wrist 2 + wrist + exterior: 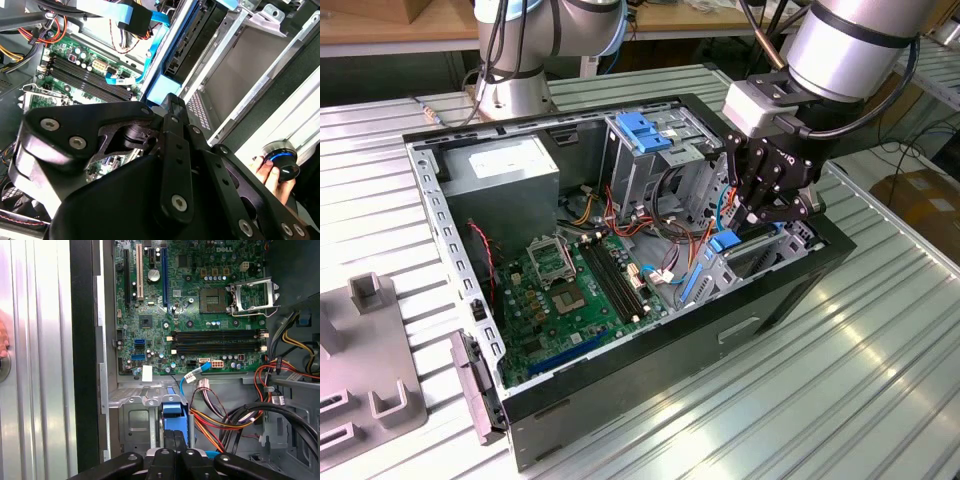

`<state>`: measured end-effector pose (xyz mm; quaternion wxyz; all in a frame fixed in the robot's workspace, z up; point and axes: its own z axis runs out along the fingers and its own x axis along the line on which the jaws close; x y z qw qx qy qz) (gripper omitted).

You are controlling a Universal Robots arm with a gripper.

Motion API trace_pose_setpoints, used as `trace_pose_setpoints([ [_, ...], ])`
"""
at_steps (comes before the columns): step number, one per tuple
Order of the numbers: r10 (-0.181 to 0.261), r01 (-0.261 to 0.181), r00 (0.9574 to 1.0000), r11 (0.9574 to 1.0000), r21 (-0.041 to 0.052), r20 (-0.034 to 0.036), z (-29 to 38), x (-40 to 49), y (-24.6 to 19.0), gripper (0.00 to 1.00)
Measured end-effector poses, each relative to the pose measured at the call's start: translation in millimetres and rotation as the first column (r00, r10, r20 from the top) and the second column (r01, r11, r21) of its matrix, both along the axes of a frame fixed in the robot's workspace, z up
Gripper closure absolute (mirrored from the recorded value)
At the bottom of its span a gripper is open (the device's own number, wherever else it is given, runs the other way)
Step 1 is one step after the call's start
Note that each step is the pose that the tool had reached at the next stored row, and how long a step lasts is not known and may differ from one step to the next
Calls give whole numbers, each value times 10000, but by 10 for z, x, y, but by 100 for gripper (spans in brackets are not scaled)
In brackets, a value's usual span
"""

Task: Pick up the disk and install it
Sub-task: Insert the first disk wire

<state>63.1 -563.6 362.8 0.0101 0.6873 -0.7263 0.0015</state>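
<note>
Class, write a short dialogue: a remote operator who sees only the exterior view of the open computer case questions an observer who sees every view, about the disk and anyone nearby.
Operator: Is anyone near the case?
Observer: Yes. In the second wrist view a hand touches a round knob with a blue ring, outside the case's black wall.
Operator: What is at the gripper?
Observer: In the first wrist view, the disk. Its blue bracket sits in the metal drive bay, directly ahead of the gripper.
</note>
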Motion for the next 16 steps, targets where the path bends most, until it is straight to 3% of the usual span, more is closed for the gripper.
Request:
trace_pose_setpoints([
  [7,33,-33,10000,10000,1,0,-1,10,0,89],
  [10,120,-120,9999,9999,-1,0,0,75,0,89],
  [13,199,-199,9998,9998,-1,0,0,219,0,89],
  [16,217,-217,9998,9998,-7,-1,4,275,2,89],
])
